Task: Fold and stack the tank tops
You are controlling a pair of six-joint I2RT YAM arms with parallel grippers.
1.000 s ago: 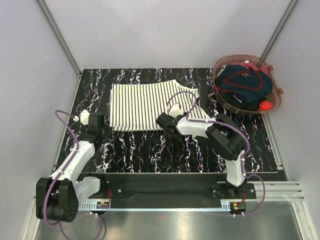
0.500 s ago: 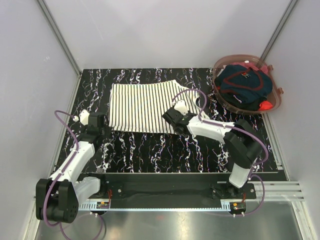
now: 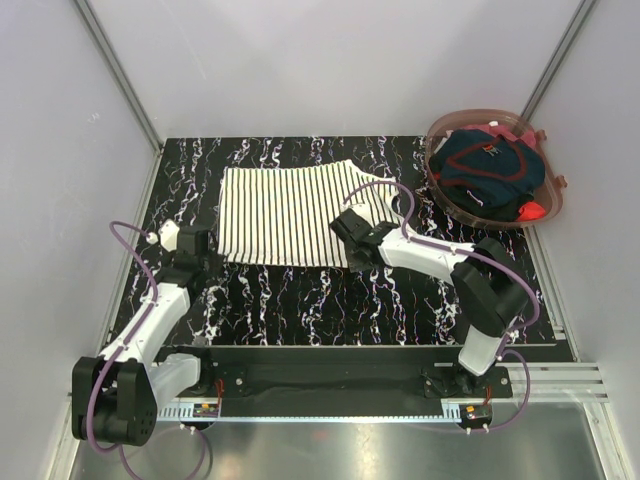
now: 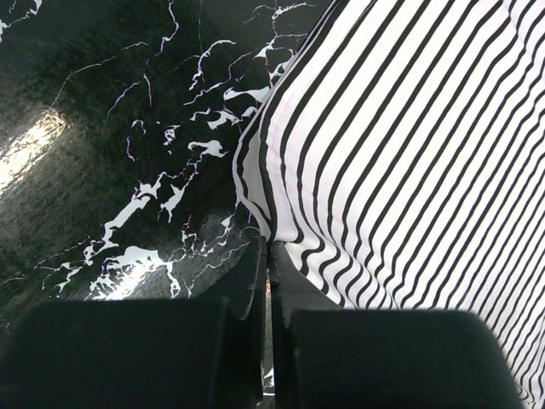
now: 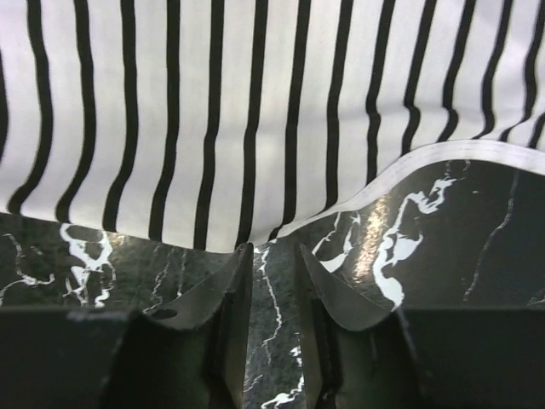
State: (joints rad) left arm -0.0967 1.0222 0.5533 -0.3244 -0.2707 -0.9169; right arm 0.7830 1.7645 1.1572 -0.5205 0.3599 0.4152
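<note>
Right wrist: striped tank top [image 5: 255, 102] just ahead of right gripper [image 5: 272, 252].

A lab test cell was shown. Plain white walls [image 3: 330, 60] were seen behind and to both sides of the right gripper [image 3: 343, 224], joined at bare metal posts [image 3: 115, 70]. A black marbled table [image 3: 300, 300] was spread under it. Two arms [image 3: 150, 320] were bolted to a rail [image 3: 330, 378] on its near side. Purple cables [image 3: 152, 272] were looped beside the left gripper [image 3: 193, 243], and a tinted plastic basket [image 3: 552, 190] was seen beyond the right gripper, to its right.
</note>
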